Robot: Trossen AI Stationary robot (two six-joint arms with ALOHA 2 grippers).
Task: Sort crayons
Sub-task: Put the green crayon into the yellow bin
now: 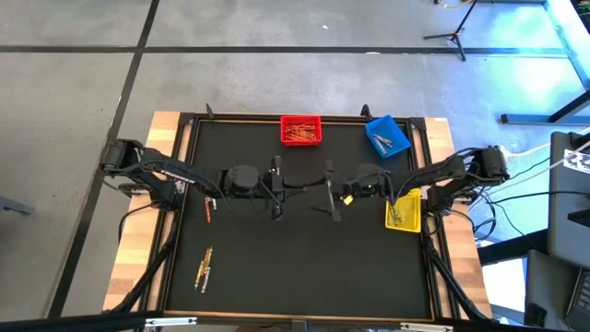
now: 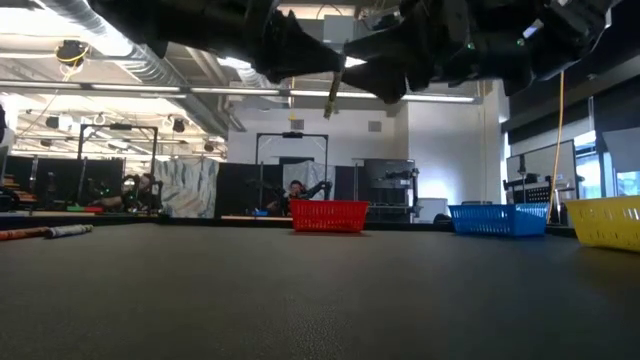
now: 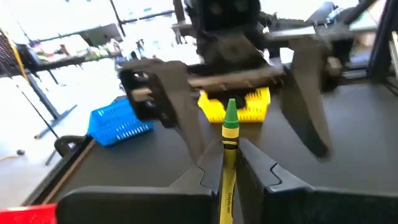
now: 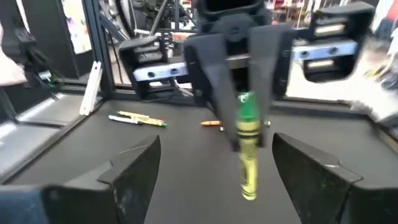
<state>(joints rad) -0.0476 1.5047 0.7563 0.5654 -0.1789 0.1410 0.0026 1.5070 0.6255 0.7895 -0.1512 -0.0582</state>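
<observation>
Mid-table, the left gripper (image 3: 229, 163) is clamped on one green-tipped yellow crayon (image 3: 227, 158), its tip toward the right gripper (image 4: 214, 171), whose fingers are spread wide around it. Three bins lie beyond them: red (image 1: 300, 130), blue (image 1: 387, 136) and yellow (image 1: 403, 210). Loose crayons (image 1: 204, 268) lie behind the left gripper.

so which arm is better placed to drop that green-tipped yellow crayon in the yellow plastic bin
Likely the right. The left gripper is shut on the green-tipped yellow crayon at mid-table, and the right gripper faces it, open around the crayon's end. The yellow plastic bin sits at the right arm's side, so a handover looks sensible.
</observation>
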